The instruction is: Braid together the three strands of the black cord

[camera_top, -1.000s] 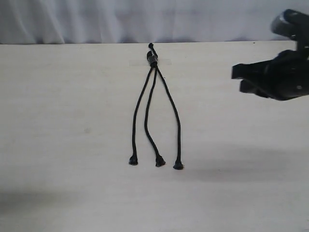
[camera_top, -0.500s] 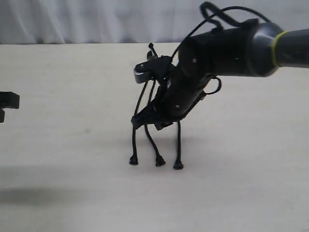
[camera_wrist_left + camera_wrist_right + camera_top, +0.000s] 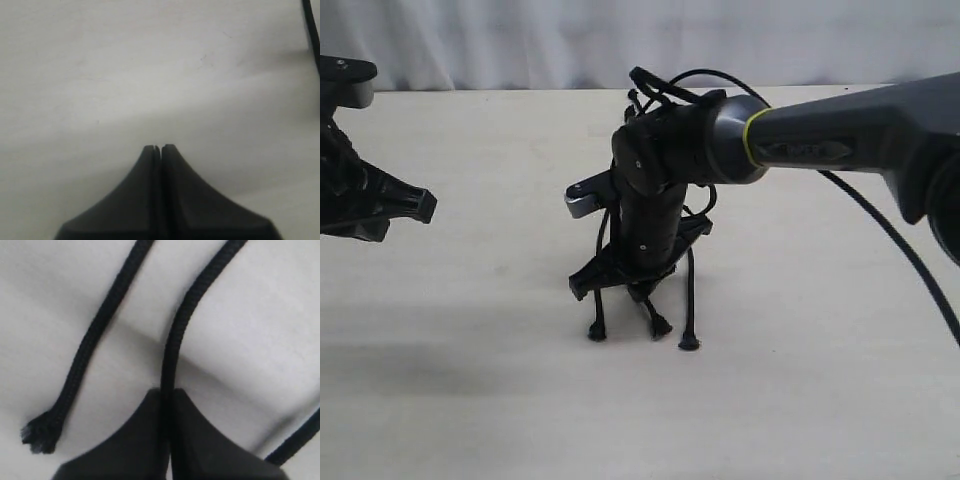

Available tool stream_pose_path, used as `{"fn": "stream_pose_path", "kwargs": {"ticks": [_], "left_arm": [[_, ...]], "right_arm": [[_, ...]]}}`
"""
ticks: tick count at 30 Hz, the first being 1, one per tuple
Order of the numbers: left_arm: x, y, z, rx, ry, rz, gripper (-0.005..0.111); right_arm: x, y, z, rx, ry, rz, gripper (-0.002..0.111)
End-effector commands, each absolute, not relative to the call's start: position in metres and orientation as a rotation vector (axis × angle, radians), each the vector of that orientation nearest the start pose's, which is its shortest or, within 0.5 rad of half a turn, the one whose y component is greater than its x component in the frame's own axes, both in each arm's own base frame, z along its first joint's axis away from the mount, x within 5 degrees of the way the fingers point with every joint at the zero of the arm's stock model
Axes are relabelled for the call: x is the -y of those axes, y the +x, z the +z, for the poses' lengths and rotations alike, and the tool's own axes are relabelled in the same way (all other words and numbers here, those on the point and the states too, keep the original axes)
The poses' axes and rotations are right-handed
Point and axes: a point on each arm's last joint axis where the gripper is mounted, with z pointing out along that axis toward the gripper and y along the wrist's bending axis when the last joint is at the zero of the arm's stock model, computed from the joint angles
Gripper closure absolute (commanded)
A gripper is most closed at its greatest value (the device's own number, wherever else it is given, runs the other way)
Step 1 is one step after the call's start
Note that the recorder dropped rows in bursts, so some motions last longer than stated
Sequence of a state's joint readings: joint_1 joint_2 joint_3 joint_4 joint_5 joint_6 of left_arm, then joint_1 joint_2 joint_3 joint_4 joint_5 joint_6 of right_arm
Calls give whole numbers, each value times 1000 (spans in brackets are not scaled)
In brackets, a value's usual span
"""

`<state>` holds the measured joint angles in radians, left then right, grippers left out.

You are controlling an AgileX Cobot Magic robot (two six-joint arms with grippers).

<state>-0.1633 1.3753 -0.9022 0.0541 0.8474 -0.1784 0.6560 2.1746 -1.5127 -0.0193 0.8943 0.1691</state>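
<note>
Table (image 3: 840, 380): middle strand (image 3: 176, 335) inside right claw (image 3: 166, 392)

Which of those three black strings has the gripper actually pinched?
The middle strand: it runs straight into the shut right gripper; the flared-tip strand and the third strand lie loose beside it.

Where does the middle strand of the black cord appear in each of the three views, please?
Exterior view: the middle strand shows near centre, its lower end and tip just below the right gripper.
Right wrist view: it crosses the picture's middle, running between the shut fingertips.
Left wrist view: not identifiable; only a black line at one edge.
Shared landmark: the right gripper, in the exterior and right wrist views.
</note>
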Motion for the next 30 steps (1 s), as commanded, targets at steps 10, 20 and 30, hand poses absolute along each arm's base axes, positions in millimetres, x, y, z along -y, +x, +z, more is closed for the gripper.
{"fn": "stream_pose_path", "kwargs": {"ticks": [10,20,30], "left_arm": [[39,256,251,-2755,-5,-23,107],[39,258,252,-2735,-4,-29,107],[39,257,252,-2742,-3,-25,107]], "right_arm": [[-304,357,127,-2825,-386,641,94],[-282,351,155,-2835,-673,294,62],[-295,338,117,-2857,-762,-18,63]]}}
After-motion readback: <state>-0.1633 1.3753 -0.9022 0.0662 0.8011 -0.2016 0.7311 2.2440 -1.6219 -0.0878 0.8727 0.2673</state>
